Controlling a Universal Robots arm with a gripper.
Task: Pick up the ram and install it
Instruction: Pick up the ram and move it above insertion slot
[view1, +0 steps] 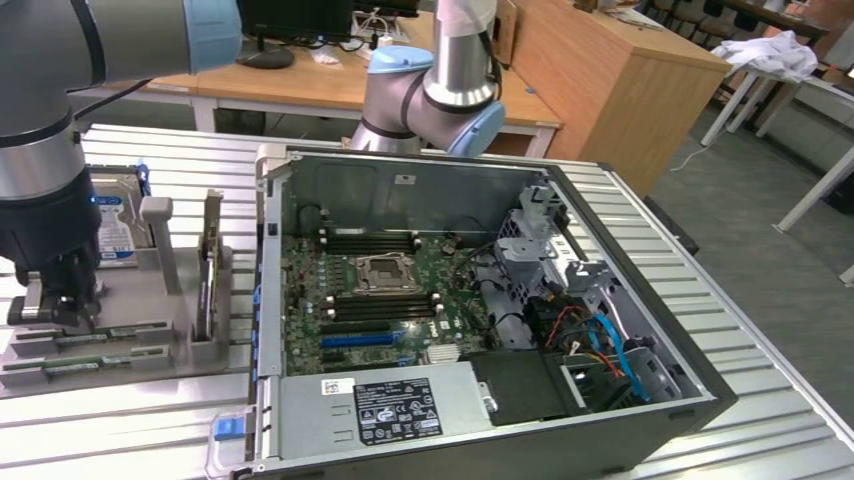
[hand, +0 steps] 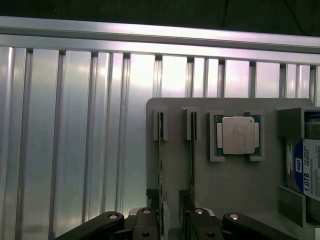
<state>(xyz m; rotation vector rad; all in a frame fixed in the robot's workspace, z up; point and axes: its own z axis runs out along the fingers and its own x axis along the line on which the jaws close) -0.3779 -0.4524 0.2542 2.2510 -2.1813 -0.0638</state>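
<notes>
**Wrist view: gripper spread over the grey holder**

You have the gripper down at the holder with its fingers standing apart. Bare holder shows between them, and nothing is pinched. Two sticks stand on edge in the holder's slots, side by side: the outer ram stick and the inner ram stick, the one nearer the processor. Each finger sits close to the middle of a stick, but you cannot tell whether they touch. A hard drive stands beyond the processor. In the exterior view the gripper hangs over the holder on the ribbed metal desk. It is on the exterior view's left of the open computer case and well apart from the motherboard.
</notes>
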